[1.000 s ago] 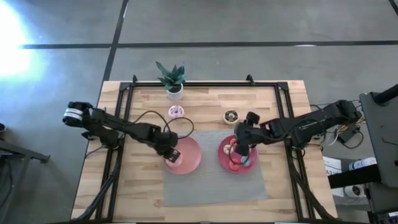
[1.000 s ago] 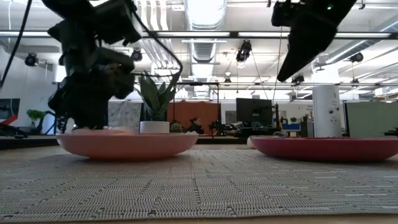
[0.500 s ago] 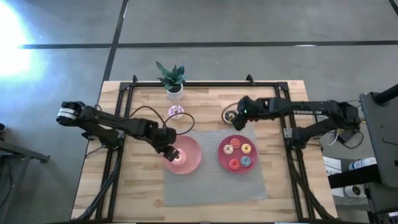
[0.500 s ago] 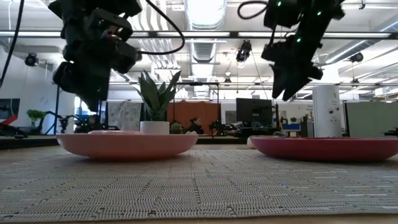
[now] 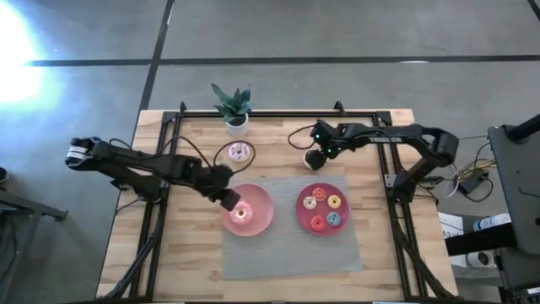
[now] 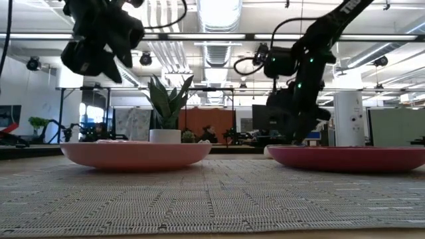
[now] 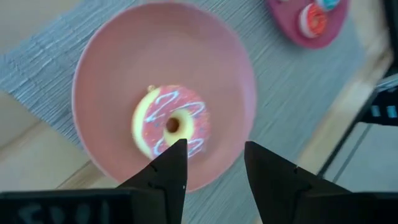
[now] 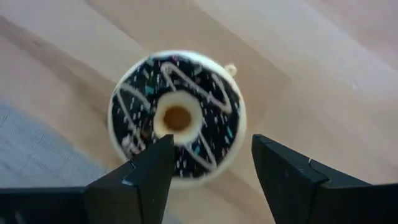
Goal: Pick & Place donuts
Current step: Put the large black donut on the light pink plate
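A pink-iced donut lies flat on the left pink plate. My left gripper hangs open above that plate's left rim, empty and raised. A chocolate sprinkled donut lies flat on the bare wood at the far side. My right gripper is open right over it, low behind the right plate, and touches nothing that I can see. A white-pink donut lies on the wood. Several tiny donuts rest on the right pink plate.
A grey woven mat lies under both plates. A potted plant stands at the table's far edge. Black frame rails run along the left and right sides of the table. Cables trail from both arms.
My left gripper has let go of the pink-iced donut, which now lies on the left plate, and has risen. My right gripper has left the right plate, swung toward the far edge and come down over the chocolate donut.
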Robot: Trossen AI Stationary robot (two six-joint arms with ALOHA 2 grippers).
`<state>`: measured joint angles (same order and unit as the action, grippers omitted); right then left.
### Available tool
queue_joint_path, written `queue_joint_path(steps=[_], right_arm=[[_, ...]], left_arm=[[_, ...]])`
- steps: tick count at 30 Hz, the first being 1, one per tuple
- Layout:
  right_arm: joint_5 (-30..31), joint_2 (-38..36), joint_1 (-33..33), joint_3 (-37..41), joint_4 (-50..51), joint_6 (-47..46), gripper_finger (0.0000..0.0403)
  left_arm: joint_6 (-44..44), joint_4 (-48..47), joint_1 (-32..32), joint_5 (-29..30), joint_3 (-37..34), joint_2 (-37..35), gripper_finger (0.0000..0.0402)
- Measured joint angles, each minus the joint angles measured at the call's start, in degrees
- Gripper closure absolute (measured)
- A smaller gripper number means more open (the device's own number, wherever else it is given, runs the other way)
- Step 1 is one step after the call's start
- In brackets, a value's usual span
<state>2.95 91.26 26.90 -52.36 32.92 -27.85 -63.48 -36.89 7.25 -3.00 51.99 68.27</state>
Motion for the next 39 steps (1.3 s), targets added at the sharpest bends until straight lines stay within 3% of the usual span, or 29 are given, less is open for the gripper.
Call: queue_joint_path(steps=[6,13,24,31,39], right_arm=[[-0.3,3.9,2.2,0.0,-4.0,0.5,0.0195],[-5.7,7.2,4.5,-0.2,-5.3,1.4,0.0212],[-8.2,3.5,3.3,-2.8,-6.3,3.8,0.0382],[-13.4,-0.4,-3.5,-11.2,-6.7,5.7,0.0384],[-16.2,10.3,-14.7,-25.0,-8.3,4.3,0.0385]], left_arm=[[-0.4,-0.1,0.6,2.6,0.7,-2.1,0.0268],[0.0,-0.6,0.6,3.9,0.4,-2.8,0.0268],[1.8,-8.2,0.6,4.7,0.3,-2.8,0.0268],[1.0,-13.4,0.6,8.5,0.2,-3.2,0.0268],[-0.4,-20.1,0.6,10.9,0.2,-5.0,0.0268]])
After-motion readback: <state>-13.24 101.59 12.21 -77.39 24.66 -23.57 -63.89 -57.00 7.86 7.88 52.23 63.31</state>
